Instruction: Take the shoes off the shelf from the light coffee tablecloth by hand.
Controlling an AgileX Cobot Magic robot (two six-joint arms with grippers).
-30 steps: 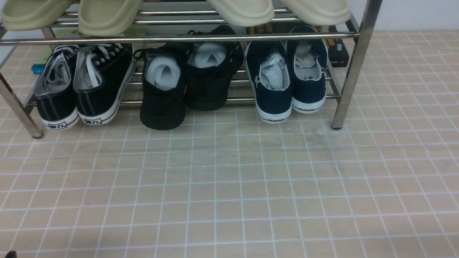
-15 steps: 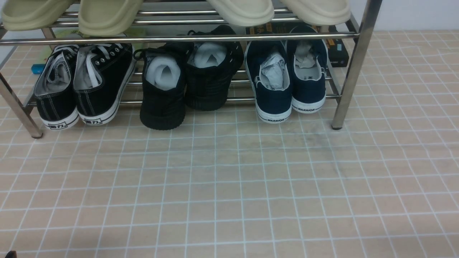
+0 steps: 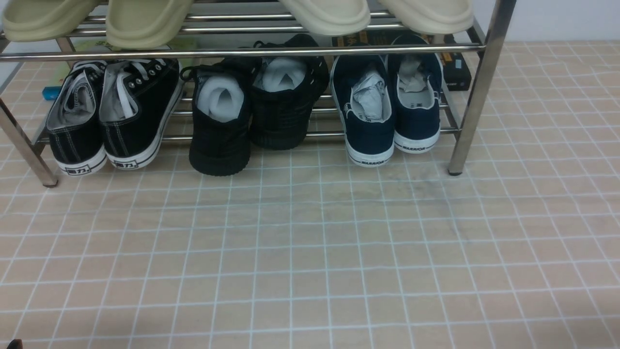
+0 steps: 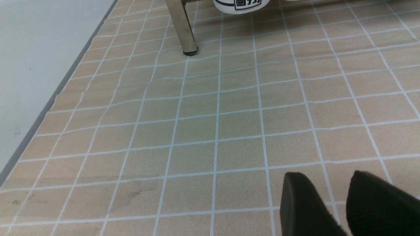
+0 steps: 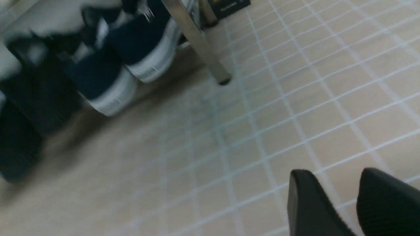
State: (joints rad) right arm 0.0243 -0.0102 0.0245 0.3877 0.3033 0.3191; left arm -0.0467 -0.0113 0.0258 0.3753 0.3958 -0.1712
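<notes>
The navy-blue shoes sit side by side at the right end of the chrome shelf's (image 3: 477, 87) lower tier, heels toward me: the left shoe (image 3: 369, 114) and the right shoe (image 3: 416, 104), both stuffed with paper. The shelf stands on the light coffee tablecloth (image 3: 310, 252). Neither gripper shows in the front view. My left gripper (image 4: 328, 185) is open and empty over bare cloth near the shelf's left post (image 4: 183, 29). My right gripper (image 5: 329, 183) is open and empty over the cloth. Its blurred view shows the navy shoes (image 5: 105, 85) beside the right post (image 5: 200, 42).
Black lace-up sneakers (image 3: 111, 116) and all-black chunky shoes (image 3: 252, 111) share the lower tier. Beige slippers (image 3: 145, 19) lie on the upper tier. A black box (image 3: 457, 70) stands behind the shelf. The cloth's left edge meets a grey surface (image 4: 32, 49).
</notes>
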